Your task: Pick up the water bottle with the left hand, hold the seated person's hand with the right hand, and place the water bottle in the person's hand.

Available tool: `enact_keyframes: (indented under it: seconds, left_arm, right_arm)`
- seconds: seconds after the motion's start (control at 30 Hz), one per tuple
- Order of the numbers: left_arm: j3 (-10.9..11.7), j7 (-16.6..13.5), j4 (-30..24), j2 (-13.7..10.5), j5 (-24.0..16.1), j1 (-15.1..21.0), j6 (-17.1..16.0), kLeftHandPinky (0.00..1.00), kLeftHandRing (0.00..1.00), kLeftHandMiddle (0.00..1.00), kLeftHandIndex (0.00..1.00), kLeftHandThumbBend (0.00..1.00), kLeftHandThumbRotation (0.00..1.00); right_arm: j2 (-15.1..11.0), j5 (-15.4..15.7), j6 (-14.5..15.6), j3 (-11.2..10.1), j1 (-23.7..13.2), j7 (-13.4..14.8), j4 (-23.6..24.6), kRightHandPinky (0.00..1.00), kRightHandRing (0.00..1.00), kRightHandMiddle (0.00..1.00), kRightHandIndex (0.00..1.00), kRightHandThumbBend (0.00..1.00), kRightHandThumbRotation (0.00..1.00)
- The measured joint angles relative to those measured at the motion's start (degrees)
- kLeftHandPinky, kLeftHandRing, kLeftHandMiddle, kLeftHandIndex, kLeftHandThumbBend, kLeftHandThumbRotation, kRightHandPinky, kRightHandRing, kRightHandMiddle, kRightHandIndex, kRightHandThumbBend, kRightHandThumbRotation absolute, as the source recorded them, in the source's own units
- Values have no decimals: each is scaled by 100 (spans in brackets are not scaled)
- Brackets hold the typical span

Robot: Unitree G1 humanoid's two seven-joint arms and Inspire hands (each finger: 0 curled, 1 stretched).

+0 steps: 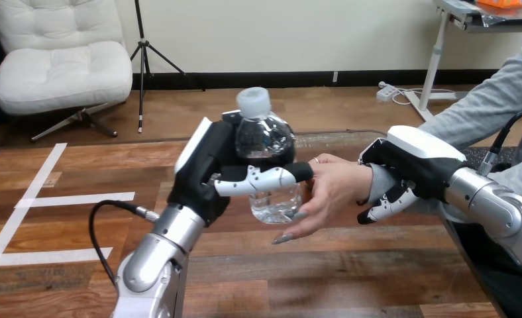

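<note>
Above the wooden desk [351,265], the robot's left hand [208,172] grips a clear water bottle [265,139], fingers wrapped behind it and one finger closed across its front. The bottle stands upright in that grasp, cap at the top and base clear of the desk, so its long axis runs straight up and down.

Just to the right of the left hand and a little lower, the person's hand [331,189] waits open and turned on edge, palm facing the bottle. Its fingertips appear to touch the bottle's lower half. This is the nearest hand to the bottle after the one carrying it, and the handover seems to need only a short sideways move to the right.

Farther right, the robot's right hand [411,169] is clasped on the person's wrist, with fingers curled over the top and others showing beneath. How firmly it grips cannot be judged, since the far side is hidden. The bottle has not yet been let go, and the placing looks close at hand.
</note>
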State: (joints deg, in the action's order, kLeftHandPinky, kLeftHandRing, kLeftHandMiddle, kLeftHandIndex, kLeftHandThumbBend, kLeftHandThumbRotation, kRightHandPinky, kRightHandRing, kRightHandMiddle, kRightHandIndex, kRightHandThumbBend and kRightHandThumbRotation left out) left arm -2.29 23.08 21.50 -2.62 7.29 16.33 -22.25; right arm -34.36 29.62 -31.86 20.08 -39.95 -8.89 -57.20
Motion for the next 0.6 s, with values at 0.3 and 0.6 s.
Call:
enact_keyframes:
  seconds: [0.3,0.6]
  left_arm:
    - [-15,56,80,114,-24,18,-1,30,35,39,40,71,0]
    - [-47,57,88,165,-64,19,0,30,35,39,40,71,0]
  right_arm:
    - [-1,0,16,-21,45,-2,25,23,27,34,36,80,0]
    - [-1,-9,29,-30,64,-19,58,22,26,33,35,79,0]
